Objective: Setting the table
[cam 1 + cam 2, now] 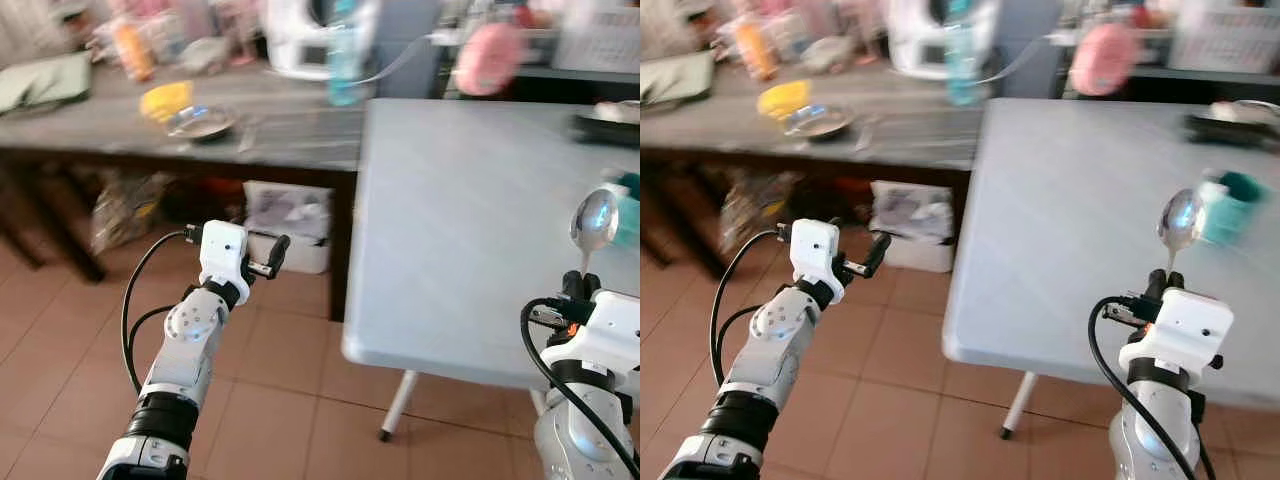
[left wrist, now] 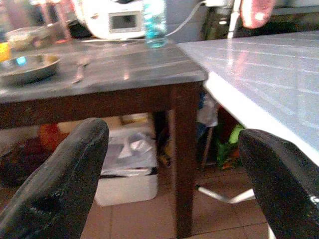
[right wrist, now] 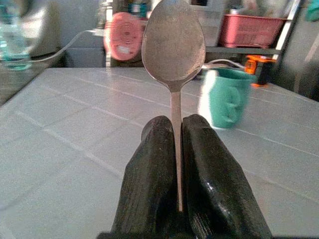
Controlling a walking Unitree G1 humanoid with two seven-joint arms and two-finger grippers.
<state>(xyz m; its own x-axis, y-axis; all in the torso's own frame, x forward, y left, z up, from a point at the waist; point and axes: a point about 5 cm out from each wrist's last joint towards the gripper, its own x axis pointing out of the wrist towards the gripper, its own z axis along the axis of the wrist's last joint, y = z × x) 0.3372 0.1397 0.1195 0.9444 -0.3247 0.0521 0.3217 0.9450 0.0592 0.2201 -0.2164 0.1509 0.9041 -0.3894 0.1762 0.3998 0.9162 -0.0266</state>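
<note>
The right claw (image 3: 177,164) pinches a metal spoon (image 3: 173,47) by its thin handle, bowl upright, at the near edge of the pale grey desk (image 1: 460,230). Light, stiff and smooth, the spoon would likely slip or swivel unless gripped low on the handle. The left claw (image 1: 268,255) hangs spread and empty above the tiled floor. Farther off stands a teal mug (image 3: 227,97).
</note>
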